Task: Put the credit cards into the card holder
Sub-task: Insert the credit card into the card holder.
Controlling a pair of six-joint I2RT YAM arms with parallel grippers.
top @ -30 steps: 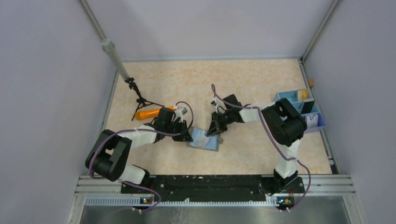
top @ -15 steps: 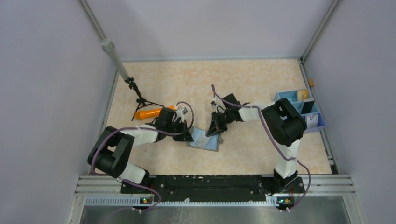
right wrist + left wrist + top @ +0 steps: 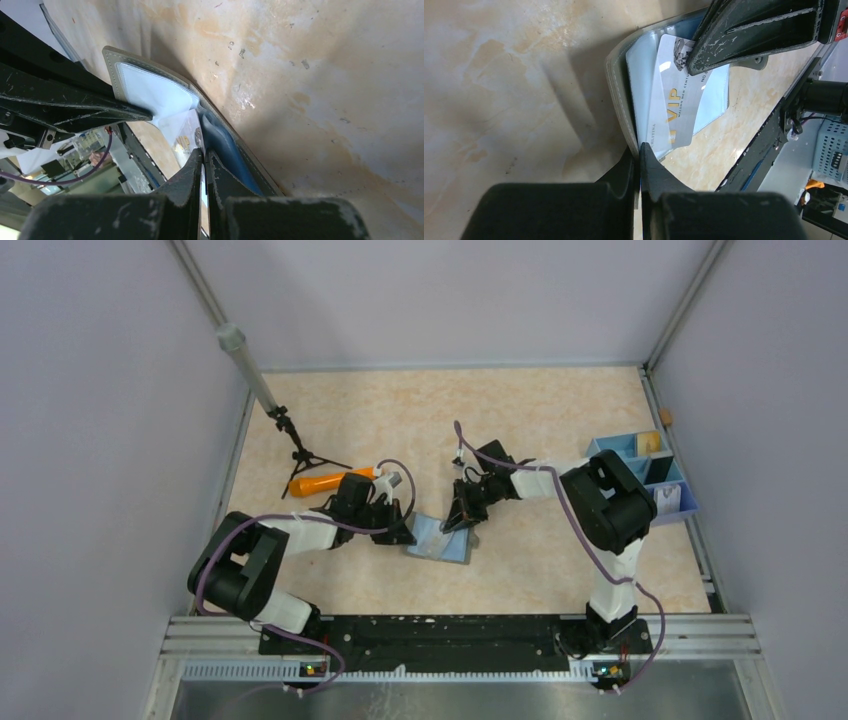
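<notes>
Little moved: the left gripper (image 3: 639, 162) still pinched the flat grey blue-lined wallet (image 3: 617, 87), the right gripper (image 3: 204, 162) clamped the white plastic card (image 3: 674, 112), half-inserted.

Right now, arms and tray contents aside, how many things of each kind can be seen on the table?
card holder: 1
white VIP card: 1
orange stick: 1
black tripod: 1
compartment tray: 1
Total: 5
</notes>
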